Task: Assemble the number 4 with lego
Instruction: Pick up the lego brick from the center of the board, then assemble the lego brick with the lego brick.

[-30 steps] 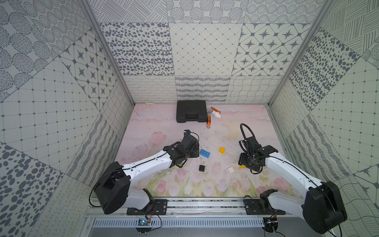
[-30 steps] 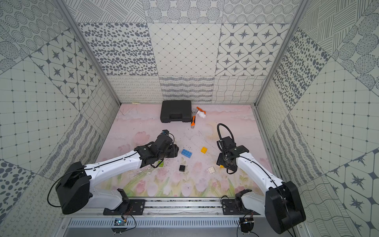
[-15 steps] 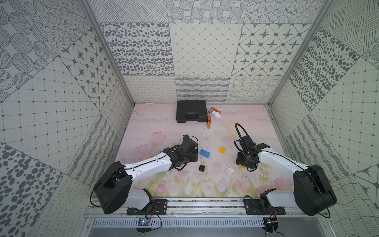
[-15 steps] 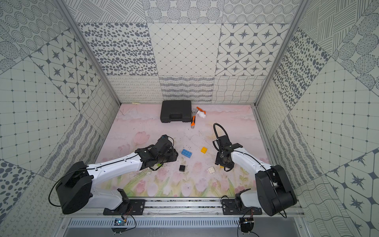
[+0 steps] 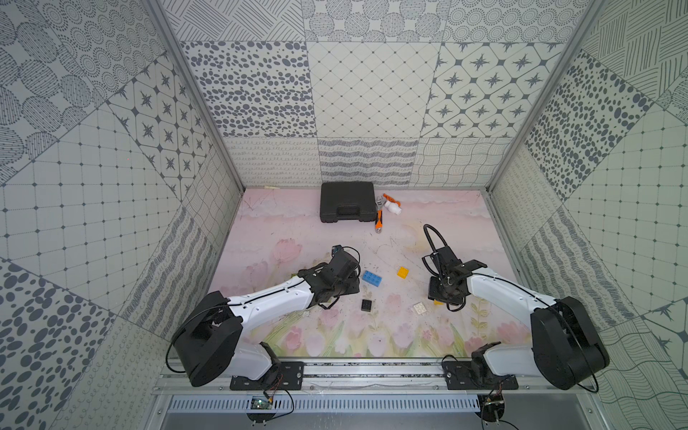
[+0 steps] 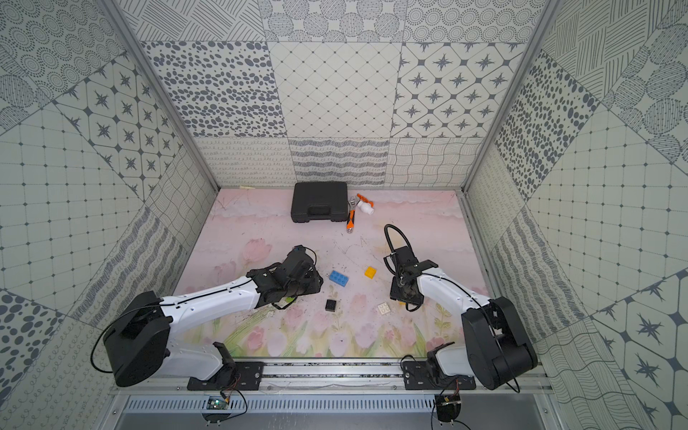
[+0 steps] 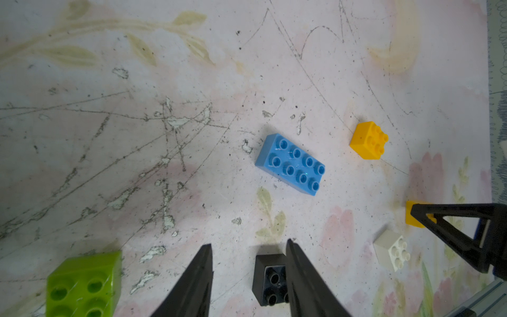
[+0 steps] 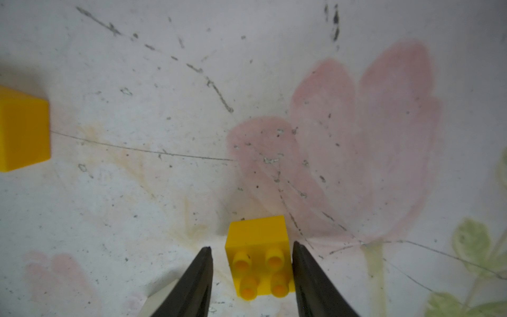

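The lego bricks lie apart on the pink mat; no joined number 4 shows. In both top views the blue brick point(image 5: 371, 277), a yellow brick point(image 5: 403, 272), the black brick point(image 5: 366, 305) and the white brick point(image 6: 384, 308) sit between the arms. My right gripper point(image 8: 251, 248) is open, down at the mat, astride a second yellow brick point(image 8: 258, 255), with a gap at one finger. My left gripper point(image 7: 249, 244) is open and holds nothing. The black brick point(image 7: 267, 277) lies half behind one finger, and a lime green brick point(image 7: 85, 285) lies off to its other side.
A black plastic case point(image 5: 347, 203) stands at the back wall, with an orange-handled tool point(image 5: 379, 219) and a white fitting point(image 5: 394, 208) beside it. Patterned walls close in the mat on three sides. The arms' base rail point(image 5: 335, 372) runs along the front.
Both grippers' jaws have narrowed. The right gripper has shifted a little to the left over the yellow brick. The left gripper has come slightly nearer the front, by the black brick.
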